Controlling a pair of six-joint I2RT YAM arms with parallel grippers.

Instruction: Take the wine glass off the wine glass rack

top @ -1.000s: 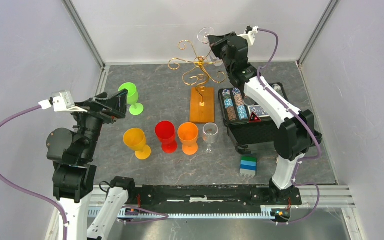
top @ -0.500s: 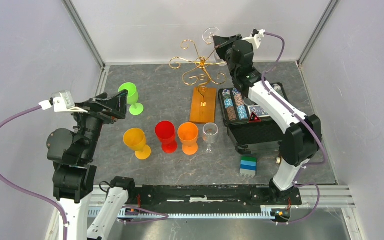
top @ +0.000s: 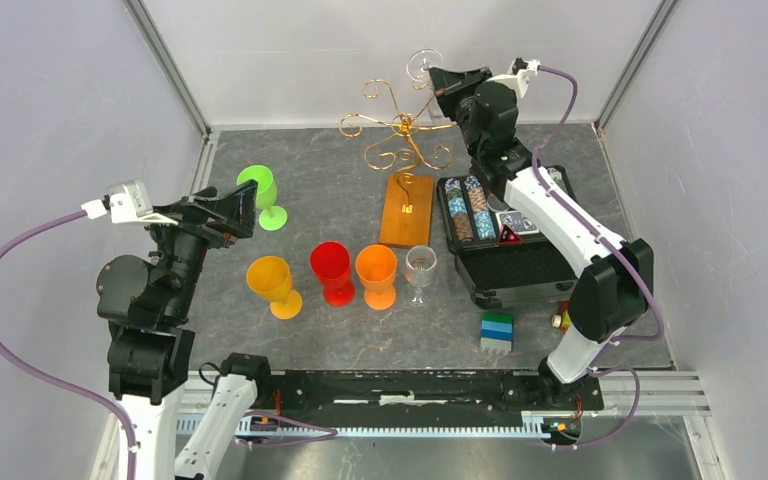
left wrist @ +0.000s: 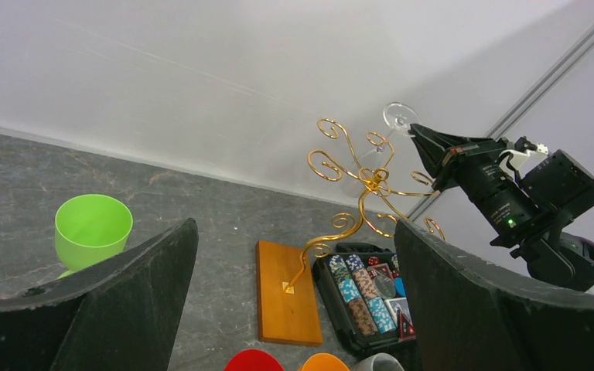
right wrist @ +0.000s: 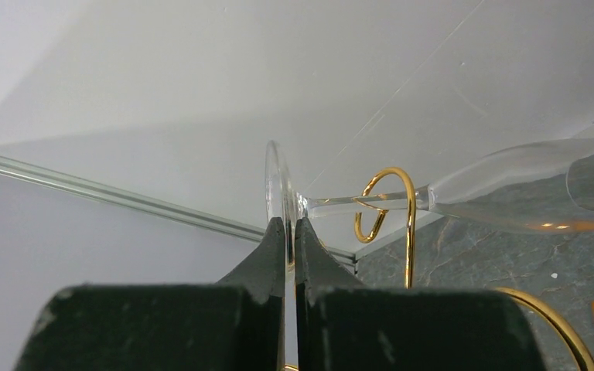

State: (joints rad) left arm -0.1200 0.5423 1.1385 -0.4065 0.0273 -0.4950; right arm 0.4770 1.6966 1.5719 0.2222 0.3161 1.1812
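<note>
The clear wine glass (right wrist: 503,193) hangs upside down with its stem through a curl of the gold wire wine glass rack (right wrist: 408,209). My right gripper (right wrist: 289,224) is shut on the edge of the glass's round foot (right wrist: 277,178). In the top view the foot (top: 422,66) shows above the rack (top: 400,125), with my right gripper (top: 440,80) beside it. The rack's wooden base (top: 404,208) lies on the floor. My left gripper (top: 230,205) is open and empty, next to the green cup (top: 258,185). The left wrist view shows the rack (left wrist: 371,182) and the glass's foot (left wrist: 399,116).
A yellow cup (top: 270,277), a red cup (top: 331,265), an orange cup (top: 376,268) and a second clear glass (top: 420,265) stand in a row. A black case of poker chips (top: 490,225) lies right of the rack base. A blue-green block (top: 497,331) sits nearer.
My right gripper has moved a little to the right and toward the back wall, with the glass's foot in it. The left arm has not moved.
</note>
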